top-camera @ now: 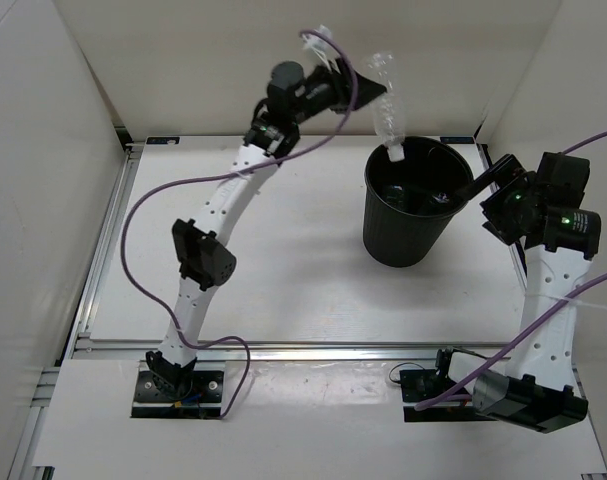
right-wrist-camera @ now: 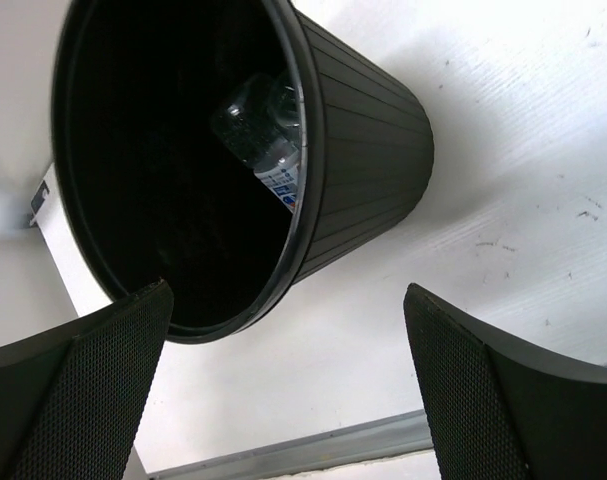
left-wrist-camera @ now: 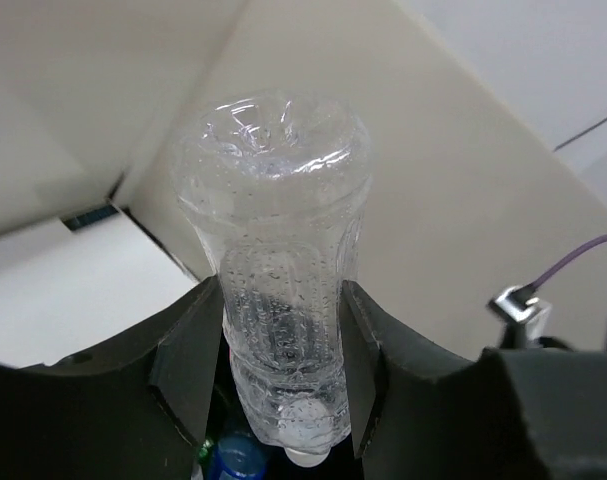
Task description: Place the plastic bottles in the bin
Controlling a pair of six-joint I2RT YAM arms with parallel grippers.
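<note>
My left gripper (top-camera: pixel 376 88) is raised above the far rim of the black bin (top-camera: pixel 411 205) and is shut on the plain clear white-capped bottle (top-camera: pixel 386 108), which hangs cap down over the bin's mouth. In the left wrist view the bottle (left-wrist-camera: pixel 281 290) sits between my two fingers, with a blue cap (left-wrist-camera: pixel 240 457) and a bit of green below it inside the bin. My right gripper (top-camera: pixel 483 185) is open and empty beside the bin's right rim. The right wrist view shows the bin (right-wrist-camera: pixel 363 170) with the clear blue-labelled bottle (right-wrist-camera: pixel 268 145) lying inside.
White walls close in the table at the back and both sides. A metal rail (top-camera: pixel 313 350) runs along the near edge. A purple cable (top-camera: pixel 143 210) loops left of the left arm.
</note>
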